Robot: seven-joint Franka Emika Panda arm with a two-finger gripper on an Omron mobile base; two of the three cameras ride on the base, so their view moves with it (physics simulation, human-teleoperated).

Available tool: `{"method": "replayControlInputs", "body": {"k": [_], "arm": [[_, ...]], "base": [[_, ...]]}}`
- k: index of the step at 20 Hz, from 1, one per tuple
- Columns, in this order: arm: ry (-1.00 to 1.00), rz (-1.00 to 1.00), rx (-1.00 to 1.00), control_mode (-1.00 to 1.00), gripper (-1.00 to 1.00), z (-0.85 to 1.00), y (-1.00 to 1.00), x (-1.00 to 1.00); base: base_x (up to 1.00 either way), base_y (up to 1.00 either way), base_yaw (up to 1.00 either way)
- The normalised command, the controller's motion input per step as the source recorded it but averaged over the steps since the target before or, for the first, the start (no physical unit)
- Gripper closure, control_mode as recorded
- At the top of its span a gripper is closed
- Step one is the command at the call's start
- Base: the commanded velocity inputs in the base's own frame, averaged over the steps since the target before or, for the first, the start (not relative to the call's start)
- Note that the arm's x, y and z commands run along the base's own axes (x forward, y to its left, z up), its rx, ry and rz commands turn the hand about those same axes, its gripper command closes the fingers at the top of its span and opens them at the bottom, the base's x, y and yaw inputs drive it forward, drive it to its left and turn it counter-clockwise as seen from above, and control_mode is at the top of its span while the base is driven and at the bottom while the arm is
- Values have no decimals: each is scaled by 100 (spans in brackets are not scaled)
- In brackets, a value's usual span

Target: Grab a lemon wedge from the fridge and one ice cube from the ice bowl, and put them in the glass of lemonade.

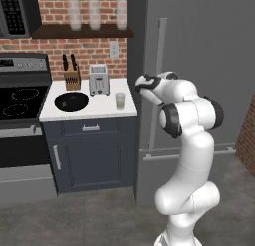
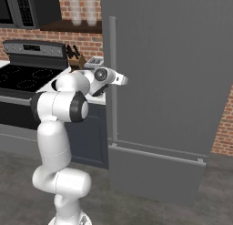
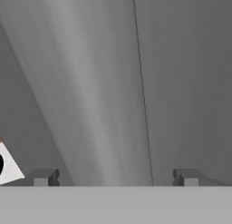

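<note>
Reaching with gripper (image 3: 115, 177) spread wide and empty toward the handle (image 3: 90, 105) of the closed fridge (image 1: 199, 65), left of which stands the glass of lemonade (image 1: 120, 100), risks closing beside the bar and slipping off without opening the door.

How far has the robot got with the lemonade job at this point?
Nothing looks done yet: the fridge is shut, and the glass of lemonade stands on the counter beside the black ice bowl. In hand: the open gripper is up against the fridge handle, holding nothing. Left: open the door, fetch the lemon wedge, take an ice cube, drop both in the glass.
</note>
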Motion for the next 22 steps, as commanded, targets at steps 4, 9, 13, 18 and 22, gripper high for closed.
{"method": "replayControlInputs", "body": {"k": [4, 9, 13, 18, 22], "arm": [[0, 0, 0, -100, 100, -10, -14, 31], [0, 0, 0, -100, 100, 0, -1, 2], [0, 0, 0, -100, 100, 0, 0, 0], [0, -3, 0, -100, 100, 4, -17, -32], [0, -18, 0, -100, 100, 19, -49, -82]], "base": [[0, 0, 0], [0, 0, 0], [0, 0, 0], [0, 0, 0], [0, 0, 0]]}}
